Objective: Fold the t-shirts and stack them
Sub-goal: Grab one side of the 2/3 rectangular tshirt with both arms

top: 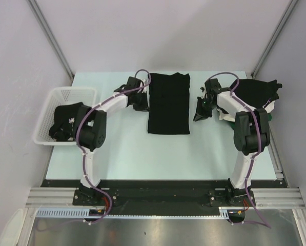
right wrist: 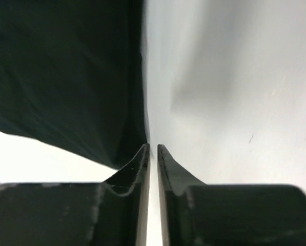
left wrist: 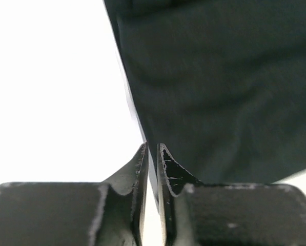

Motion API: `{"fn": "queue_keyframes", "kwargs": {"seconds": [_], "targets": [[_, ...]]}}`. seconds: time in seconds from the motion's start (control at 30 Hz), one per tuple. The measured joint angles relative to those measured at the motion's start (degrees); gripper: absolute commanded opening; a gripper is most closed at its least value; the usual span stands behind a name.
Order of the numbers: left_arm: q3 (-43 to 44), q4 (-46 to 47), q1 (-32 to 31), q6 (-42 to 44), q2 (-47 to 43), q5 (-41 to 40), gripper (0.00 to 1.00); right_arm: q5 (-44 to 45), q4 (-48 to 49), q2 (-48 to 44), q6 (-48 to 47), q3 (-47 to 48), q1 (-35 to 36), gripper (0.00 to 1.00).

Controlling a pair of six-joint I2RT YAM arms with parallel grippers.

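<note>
Pale mint surface (top: 122,154) carries everything, and one black t-shirt (top: 168,102), already narrowed to a long strip, lies flat between the two claws with its long axis running straight away from the arm bases. It sits just to the right of the left claw (top: 140,102), which is at the strip's left long edge about midway along. It lies to the left of the right claw (top: 200,110), which stands slightly clear of the other long edge, so the left arm is the nearer one. Beyond and to the right of the right claw is a heap of dark shirts (top: 258,91); I cannot count them. Well to the left of the left claw is one white mesh basket (top: 70,93) holding more dark cloth (top: 65,120). The left claw's jaws are a sliver apart with the shirt's hem running into the slit, and I cannot tell whether cloth is caught. The right claw's jaws are a sliver apart with pale surface showing between. I'd guess the strip next gets folded across its length.
</note>
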Motion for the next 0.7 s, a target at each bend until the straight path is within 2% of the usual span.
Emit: {"fn": "queue_keyframes", "kwargs": {"seconds": [0.07, 0.27, 0.47, 0.7], "targets": [[-3.8, 0.0, -0.2, -0.4, -4.5, 0.1, 0.2, 0.2, 0.2, -1.2, 0.5, -2.8, 0.4, 0.27], [-13.1, 1.5, -1.1, -1.2, -15.0, 1.3, 0.24, 0.2, 2.6, -5.6, 2.7, -8.6, 2.0, 0.35], [-19.9, 2.5, -1.7, -2.7, -20.3, 3.1, 0.26, -0.8, 7.3, -7.1, 5.0, -13.3, 3.2, 0.36], [-22.5, 2.0, -1.7, -3.3, -24.6, 4.0, 0.27, -1.2, 10.9, -7.3, 7.0, -18.3, 4.7, 0.37]]}}
